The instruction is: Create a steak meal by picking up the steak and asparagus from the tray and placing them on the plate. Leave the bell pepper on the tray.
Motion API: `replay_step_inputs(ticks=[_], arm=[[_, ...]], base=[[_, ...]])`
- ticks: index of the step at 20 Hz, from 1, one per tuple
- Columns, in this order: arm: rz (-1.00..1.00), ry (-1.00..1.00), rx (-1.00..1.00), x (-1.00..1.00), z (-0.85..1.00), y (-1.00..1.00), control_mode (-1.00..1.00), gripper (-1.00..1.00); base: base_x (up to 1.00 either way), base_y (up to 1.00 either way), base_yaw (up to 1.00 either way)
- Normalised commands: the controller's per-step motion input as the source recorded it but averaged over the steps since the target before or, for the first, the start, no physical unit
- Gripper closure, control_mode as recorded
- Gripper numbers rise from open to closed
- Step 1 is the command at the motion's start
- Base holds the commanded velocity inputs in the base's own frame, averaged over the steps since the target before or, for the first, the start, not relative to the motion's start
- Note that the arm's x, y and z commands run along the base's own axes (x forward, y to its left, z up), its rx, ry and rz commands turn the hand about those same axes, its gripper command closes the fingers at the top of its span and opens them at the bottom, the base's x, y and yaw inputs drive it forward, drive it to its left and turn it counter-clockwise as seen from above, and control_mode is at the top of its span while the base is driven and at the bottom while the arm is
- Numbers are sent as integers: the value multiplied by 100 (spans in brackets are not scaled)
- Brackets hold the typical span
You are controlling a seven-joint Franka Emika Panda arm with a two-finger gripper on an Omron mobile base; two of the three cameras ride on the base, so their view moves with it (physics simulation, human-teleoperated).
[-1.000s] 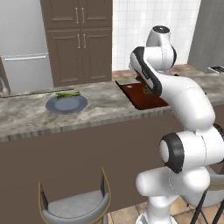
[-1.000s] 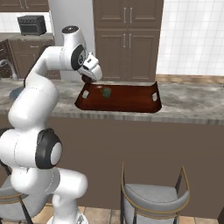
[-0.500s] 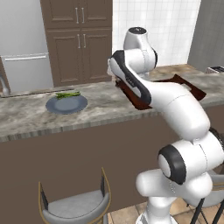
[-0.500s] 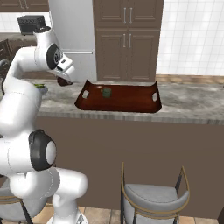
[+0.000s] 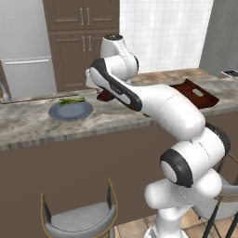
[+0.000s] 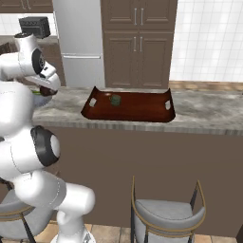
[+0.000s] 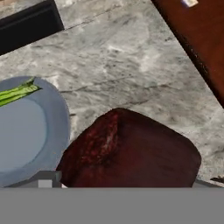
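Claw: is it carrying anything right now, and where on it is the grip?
The claw carries the steak above the counter beside the plate. The exact grip spot is hidden behind the meat.

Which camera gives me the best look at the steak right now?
The hand view: the steak is large and close, above bare counter just beside the plate. The left base view shows a small dark sliver of it under the arm. The right base view doesn't make it out clearly.
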Motion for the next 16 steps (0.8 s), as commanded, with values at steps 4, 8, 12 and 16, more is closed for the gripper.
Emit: replay_step_inputs(ticks=[4,8,12,16], arm=[[10,9,0,32,-46,89,-100,100],[8,4,0,40,-24,70,-100,100],[5,0,0,36,-2,57,-100,100],[0,3,0,41,-9,30,-100,100]], base=[[0,0,0],[0,0,0],[0,0,0],[0,0,0]])
